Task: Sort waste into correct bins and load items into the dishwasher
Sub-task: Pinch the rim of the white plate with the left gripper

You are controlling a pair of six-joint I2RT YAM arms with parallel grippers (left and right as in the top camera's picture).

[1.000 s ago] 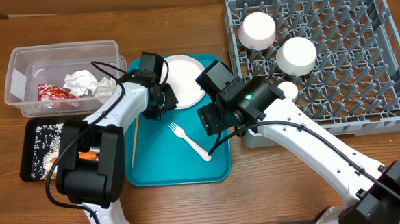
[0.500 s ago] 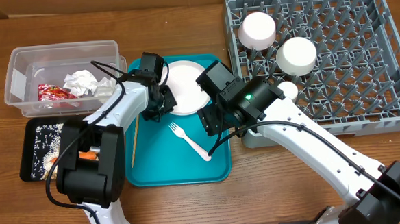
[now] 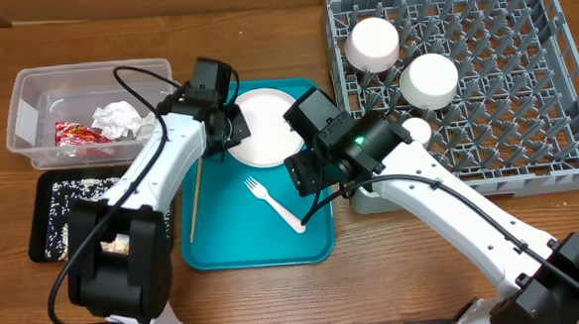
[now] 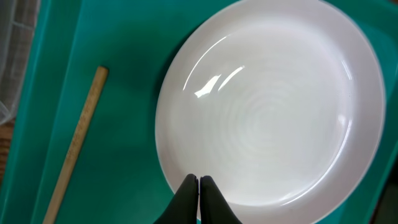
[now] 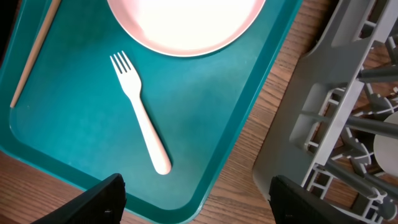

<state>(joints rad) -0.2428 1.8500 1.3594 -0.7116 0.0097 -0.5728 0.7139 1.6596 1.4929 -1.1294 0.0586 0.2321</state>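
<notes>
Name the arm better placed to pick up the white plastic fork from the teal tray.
Right. The right gripper is open above the teal tray, the white plastic fork just ahead of its fingers. The left gripper is shut at the round white plate's rim, farther off.

Two arms of white tubular links and boxy black joints, left arm (image 3: pixel 161 167), right arm (image 3: pixel 451 211), thin black cables (image 3: pixel 138 75) looping off both, small green light (image 3: pixel 360 138) on the right arm's wrist housing, matt black fingers on left tool (image 4: pixel 198 186) and right tool (image 5: pixel 205 199)

Overhead top-down, both wrists close, sharing plate (image 4: pixel 267 106)
</notes>
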